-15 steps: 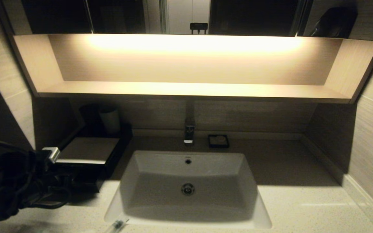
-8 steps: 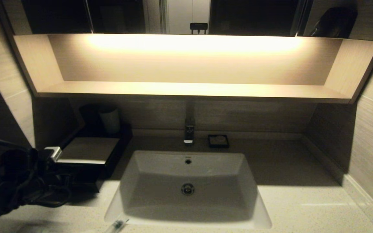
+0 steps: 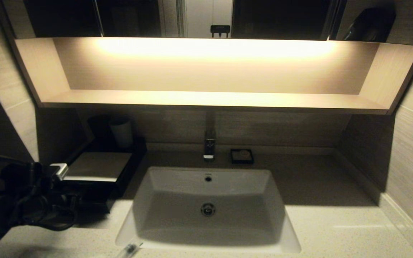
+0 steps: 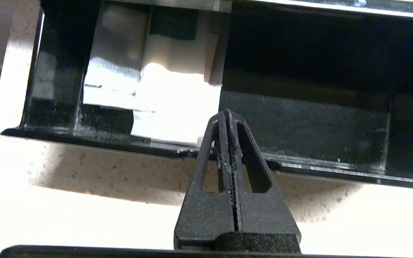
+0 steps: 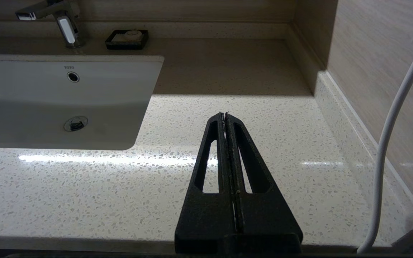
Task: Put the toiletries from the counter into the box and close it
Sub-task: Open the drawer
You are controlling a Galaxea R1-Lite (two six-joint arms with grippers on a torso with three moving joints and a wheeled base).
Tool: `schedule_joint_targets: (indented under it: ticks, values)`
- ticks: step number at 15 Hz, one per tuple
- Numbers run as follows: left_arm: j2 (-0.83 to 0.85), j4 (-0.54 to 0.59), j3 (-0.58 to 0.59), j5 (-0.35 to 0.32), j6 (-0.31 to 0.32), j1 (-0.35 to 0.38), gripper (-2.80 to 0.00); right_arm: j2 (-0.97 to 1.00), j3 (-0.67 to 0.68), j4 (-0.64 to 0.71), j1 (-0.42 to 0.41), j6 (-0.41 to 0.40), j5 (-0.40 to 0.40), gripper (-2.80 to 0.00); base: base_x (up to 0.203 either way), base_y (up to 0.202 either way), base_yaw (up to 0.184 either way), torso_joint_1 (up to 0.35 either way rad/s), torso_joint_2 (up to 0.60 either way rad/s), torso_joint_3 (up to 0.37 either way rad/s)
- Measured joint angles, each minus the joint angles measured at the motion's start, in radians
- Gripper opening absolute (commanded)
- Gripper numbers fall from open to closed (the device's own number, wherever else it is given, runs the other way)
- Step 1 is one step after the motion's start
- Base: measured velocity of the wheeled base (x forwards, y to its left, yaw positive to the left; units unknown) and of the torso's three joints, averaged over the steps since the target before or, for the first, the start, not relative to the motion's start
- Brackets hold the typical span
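Box (image 3: 97, 165), black with a pale flat top, standing on the worktop (image 3: 335, 229) at the left of the basin (image 3: 208, 208), against the back wall; its shallow drawer (image 4: 299, 125) is drawn out toward the front edge. Drawer contents: white sachets (image 4: 170, 107) lying flat in the left-hand compartments; the compartment in front of the tips looks bare and dark. Left gripper (image 4: 227, 115): jaws pressed together on nothing, tips level with the drawer's front lip (image 4: 95, 141) and just over it, so the lip runs crosswise to the jaws, which point toward the box body. A push to close the drawer would seem to go straight ahead along that line. One clear-wrapped stick (image 3: 129, 248) lies on the worktop at the basin's near left corner, apart from the drawer and nearer the left arm. Right gripper (image 5: 225, 115): jaws clenched, empty, held over bare worktop right of the basin. Small black dish (image 3: 242, 156) beside the tap (image 3: 209, 145).
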Motion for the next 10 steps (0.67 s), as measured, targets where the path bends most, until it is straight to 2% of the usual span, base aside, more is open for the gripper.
schedule_joint_targets:
  ticks: [4,10]
  values:
    - [-0.017,0.035,-0.003,0.003,0.004,0.000,-2.80,0.000,0.000,0.000,0.000,0.000,0.000,-2.80,0.000,0.000,0.000,0.000,0.00,0.000]
    - [-0.042,0.114,-0.003,0.005,0.052,0.003,-2.80,0.000,0.000,0.000,0.000,0.000,0.000,-2.80,0.000,0.000,0.000,0.000,0.00,0.000]
